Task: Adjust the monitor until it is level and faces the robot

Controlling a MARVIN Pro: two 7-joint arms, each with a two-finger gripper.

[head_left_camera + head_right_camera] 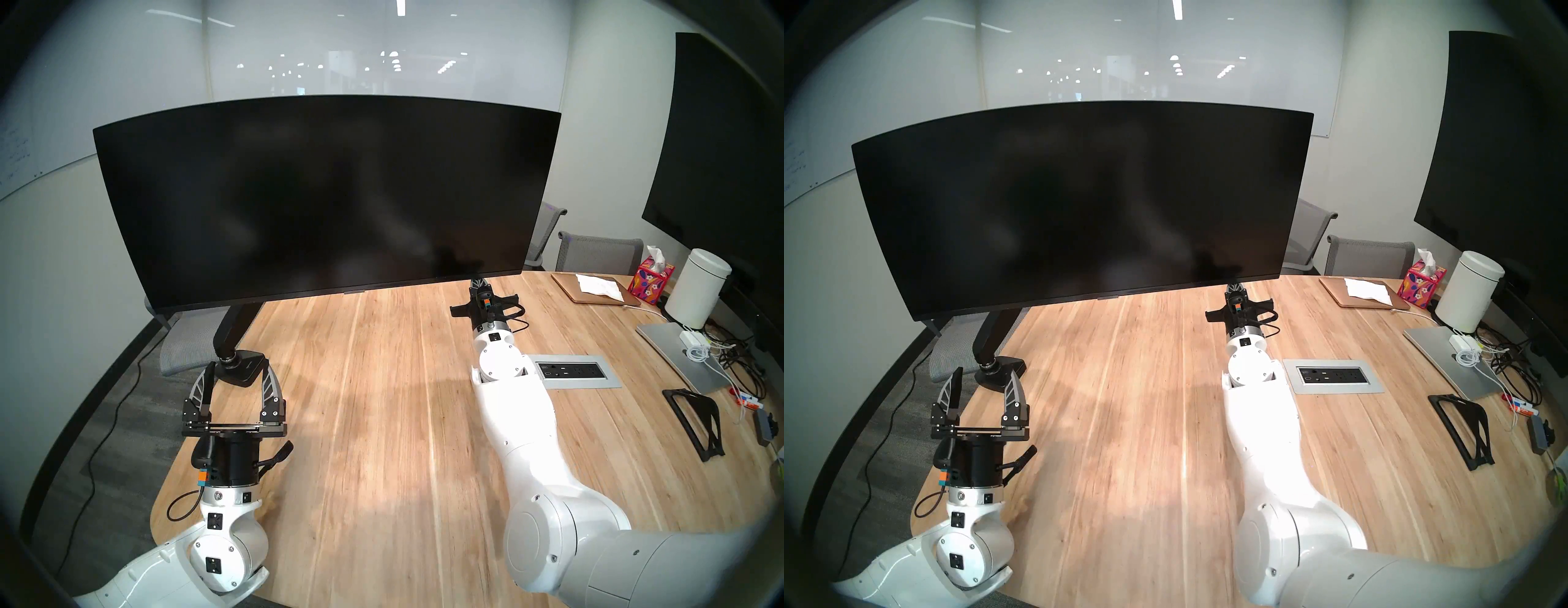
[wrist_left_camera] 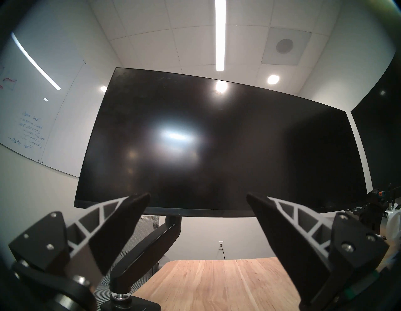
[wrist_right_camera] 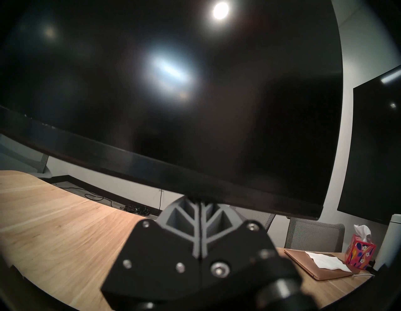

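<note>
- Two white arms reached over the wooden tabletop (image 1: 382,403) toward the monitor (image 1: 322,199), a very wide curved black screen with nothing lit on it.
- The monitor hung above the far left part of the tabletop on a black articulated arm (image 1: 235,325), whose small black base (image 1: 244,368) sat near the tabletop's left edge.
- It was not level in the head views: its left end hung lower than its right end, and its bottom edge rose toward the right.
- The left gripper (image 1: 237,380) hovered just in front of the monitor's base with its jaws spread wide and nothing between them; it was well below the monitor's bottom edge and apart from it.
- The right gripper (image 3: 200,208) was at the monitor's bottom edge, near its right end, with its jaws pressed together and their tips at the underside of the bezel; whether they actually touched it could not be told.
- A larger flat black wall screen (image 1: 729,161) hung to the right of the monitor.
</note>
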